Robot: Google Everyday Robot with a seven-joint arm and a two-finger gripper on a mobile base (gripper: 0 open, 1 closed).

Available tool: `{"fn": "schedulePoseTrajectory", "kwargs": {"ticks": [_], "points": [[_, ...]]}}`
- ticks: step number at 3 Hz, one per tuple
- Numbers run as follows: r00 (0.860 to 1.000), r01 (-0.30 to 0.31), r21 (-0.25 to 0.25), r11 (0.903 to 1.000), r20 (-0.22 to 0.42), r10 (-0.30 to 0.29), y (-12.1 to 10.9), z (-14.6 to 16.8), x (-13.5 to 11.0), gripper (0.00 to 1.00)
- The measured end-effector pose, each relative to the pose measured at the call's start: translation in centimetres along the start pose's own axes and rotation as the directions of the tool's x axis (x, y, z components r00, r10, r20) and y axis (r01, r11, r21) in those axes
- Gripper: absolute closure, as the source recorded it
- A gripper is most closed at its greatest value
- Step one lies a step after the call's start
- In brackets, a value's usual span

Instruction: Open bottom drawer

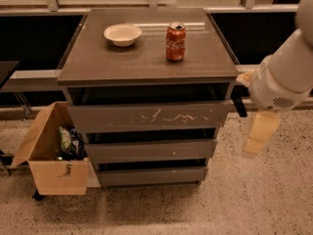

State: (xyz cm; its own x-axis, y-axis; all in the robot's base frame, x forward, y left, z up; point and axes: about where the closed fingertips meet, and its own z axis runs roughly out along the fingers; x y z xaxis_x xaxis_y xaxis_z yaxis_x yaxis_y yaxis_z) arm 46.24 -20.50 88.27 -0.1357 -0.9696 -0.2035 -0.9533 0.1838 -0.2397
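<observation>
The bottom drawer is the slimmest dark grey front, lowest on the cabinet, and sits a little less far out than the fronts above it. Above it are the mid-sized front and the tall scratched front. My gripper hangs pale and yellowish from the white arm, to the right of the cabinet at about the height of the middle front. It is clear of all the drawers and holds nothing I can see.
A white bowl and a red cola can stand on the cabinet top. An open cardboard box with rubbish sits on the floor against the cabinet's left side. Speckled floor lies in front and to the right.
</observation>
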Motion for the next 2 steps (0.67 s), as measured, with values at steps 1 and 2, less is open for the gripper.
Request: {"fn": "schedulePoseTrajectory", "kwargs": {"ticks": [1, 2], "points": [[0.995, 0.080, -0.039, 0.9960, 0.061, -0.078, -0.3, 8.5, -0.9, 0.00], [0.977, 0.162, -0.108, 0.9808, 0.158, -0.144, -0.2, 17.2, -2.9, 0.00]]}}
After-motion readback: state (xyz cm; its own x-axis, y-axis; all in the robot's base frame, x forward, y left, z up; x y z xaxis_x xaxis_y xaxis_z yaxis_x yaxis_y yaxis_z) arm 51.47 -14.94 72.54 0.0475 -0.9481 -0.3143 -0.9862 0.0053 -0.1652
